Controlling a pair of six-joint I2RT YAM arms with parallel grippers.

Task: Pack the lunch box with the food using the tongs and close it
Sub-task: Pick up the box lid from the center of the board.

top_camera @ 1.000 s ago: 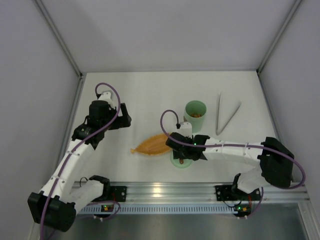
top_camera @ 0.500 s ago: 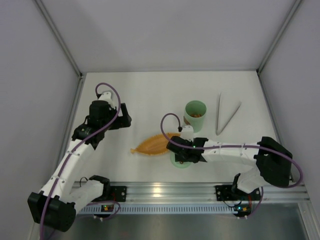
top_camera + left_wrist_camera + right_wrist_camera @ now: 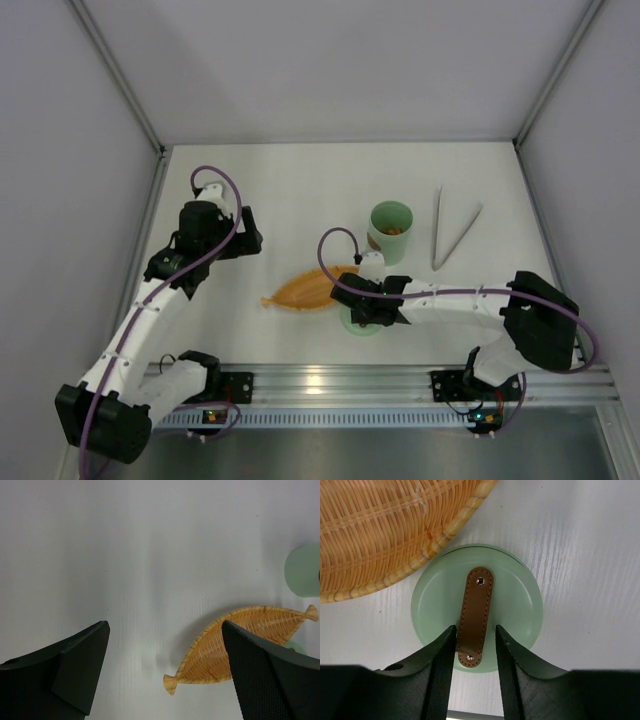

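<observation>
- One lunch box (image 3: 388, 250) holding food (image 3: 393, 229); one lid (image 3: 520, 605) at its 6 o'clock; one tongs (image 3: 452, 232) at its 3 o'clock.
- Right gripper (image 3: 475, 628) narrowly open, straddling the lid's handle (image 3: 476, 615); left gripper (image 3: 165, 625) wide open, empty.
- White counter (image 3: 280, 190), grey walls (image 3: 330, 70).

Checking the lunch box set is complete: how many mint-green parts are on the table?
2: the open lunch box stands beyond the orange dish; its lid lies beside the dish, under the right pincer.

Pale mint-green lunch box (image 3: 398, 246) stands upright and lidless, seemingly holding brownish food (image 3: 392, 230). Its round lid (image 3: 520, 605), brown strap handle (image 3: 476, 610) up, lies flat nearby. Slim grey-white tongs (image 3: 437, 230) lie right of the box.
</observation>
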